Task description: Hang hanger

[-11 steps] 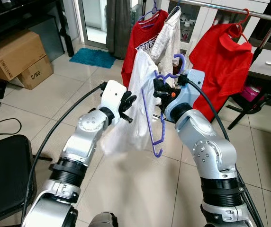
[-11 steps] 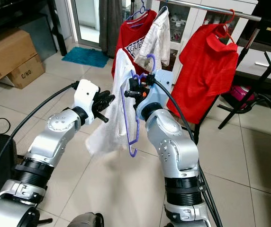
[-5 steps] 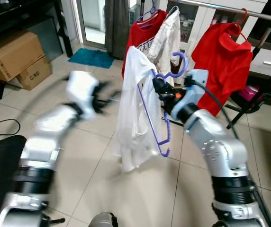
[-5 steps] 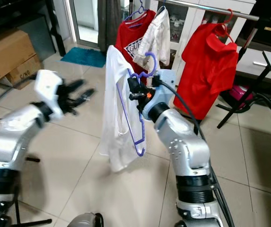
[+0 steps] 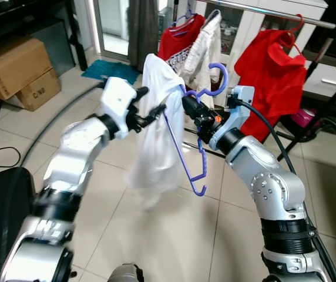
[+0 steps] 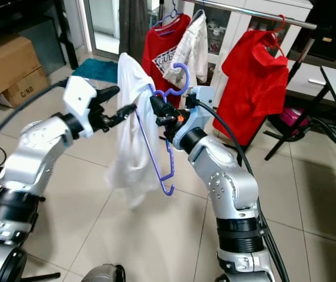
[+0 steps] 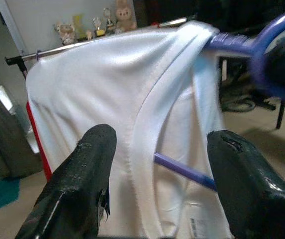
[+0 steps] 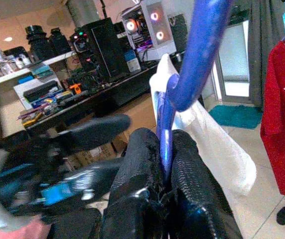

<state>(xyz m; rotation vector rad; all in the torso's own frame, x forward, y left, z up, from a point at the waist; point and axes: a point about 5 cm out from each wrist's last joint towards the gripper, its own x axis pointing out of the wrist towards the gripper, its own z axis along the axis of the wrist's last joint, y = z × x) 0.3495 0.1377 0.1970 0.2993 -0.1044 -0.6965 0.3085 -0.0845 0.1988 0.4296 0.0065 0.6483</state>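
The right gripper (image 5: 192,109) is raised at chest height with its fingers clamped on the neck of the purple hanger (image 5: 187,147) — hook up, frame tilting down toward the tiled floor (image 5: 156,235), in front of the clothes rail (image 5: 274,7). A white shirt (image 5: 156,129) drapes over the hanger's one shoulder. The left arm bends in from the side and its gripper (image 5: 150,106) reaches the shirt's collar edge — fingers (image 7: 82,189) spread apart, the cloth between them.
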